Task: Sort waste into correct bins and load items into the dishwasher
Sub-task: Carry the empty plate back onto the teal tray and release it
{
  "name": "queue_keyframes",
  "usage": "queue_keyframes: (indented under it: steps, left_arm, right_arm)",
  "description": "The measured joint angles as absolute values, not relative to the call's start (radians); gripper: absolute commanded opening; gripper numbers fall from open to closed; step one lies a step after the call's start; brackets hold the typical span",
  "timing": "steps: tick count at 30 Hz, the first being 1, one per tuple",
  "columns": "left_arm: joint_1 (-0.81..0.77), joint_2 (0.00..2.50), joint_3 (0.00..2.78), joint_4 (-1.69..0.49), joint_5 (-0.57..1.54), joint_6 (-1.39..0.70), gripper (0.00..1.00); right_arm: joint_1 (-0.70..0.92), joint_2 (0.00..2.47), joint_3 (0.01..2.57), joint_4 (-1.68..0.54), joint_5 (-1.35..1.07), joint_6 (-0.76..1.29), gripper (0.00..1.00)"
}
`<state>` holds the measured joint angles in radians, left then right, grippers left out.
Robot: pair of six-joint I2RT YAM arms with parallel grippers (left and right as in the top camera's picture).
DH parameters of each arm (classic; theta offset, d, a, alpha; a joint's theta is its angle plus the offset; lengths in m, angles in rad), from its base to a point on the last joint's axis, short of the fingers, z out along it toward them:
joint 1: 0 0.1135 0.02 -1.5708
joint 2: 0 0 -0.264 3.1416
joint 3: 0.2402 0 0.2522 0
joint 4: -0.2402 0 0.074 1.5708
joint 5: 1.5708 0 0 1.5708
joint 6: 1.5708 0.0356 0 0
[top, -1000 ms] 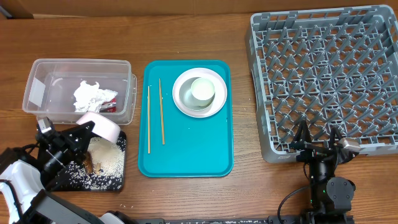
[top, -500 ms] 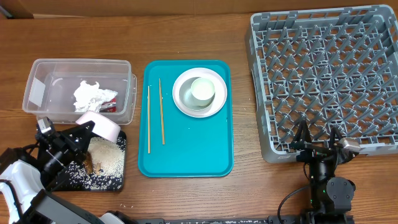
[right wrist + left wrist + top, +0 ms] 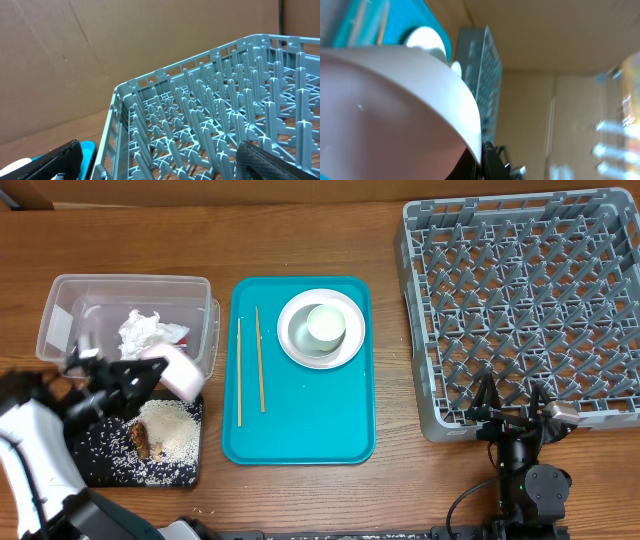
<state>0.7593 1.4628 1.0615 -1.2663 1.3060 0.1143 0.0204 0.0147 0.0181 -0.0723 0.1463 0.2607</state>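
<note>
White label (image 3: 60, 328) on clear tub (image 3: 130, 278), illegible

Upper left we find the tub (image 3: 60, 290) holding napkin (image 3: 138, 333) and wrapper (image 3: 180, 333); below it the shallow tray (image 3: 95, 460) bears rice (image 3: 172, 432), a bowl (image 3: 172, 375) over their shared edge. The central large tray (image 3: 310, 420) carries chopsticks (image 3: 260, 360) left, plate (image 3: 292, 345) with cup (image 3: 325, 323) upper right. The rack (image 3: 520, 300) fills the right.

The left arm (image 3: 30, 445) has white shells and black joints; the right arm (image 3: 528, 478) is black with dark cables (image 3: 460, 502).
</note>
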Motion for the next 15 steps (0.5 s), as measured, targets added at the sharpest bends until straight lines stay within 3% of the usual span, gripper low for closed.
queue_keyframes:
  steps: [7,15]
  left_arm:
    - [0.316,1.462,1.187,-1.043,1.06,-0.173,0.04]
    - [-0.282,1.463,1.196,-0.907,0.525,-0.482,0.04]
  right_arm:
    - [0.02,0.015,0.018,-0.072,0.147,0.26,1.0]
    - [0.02,0.015,0.018,-0.072,0.147,0.261,1.0]
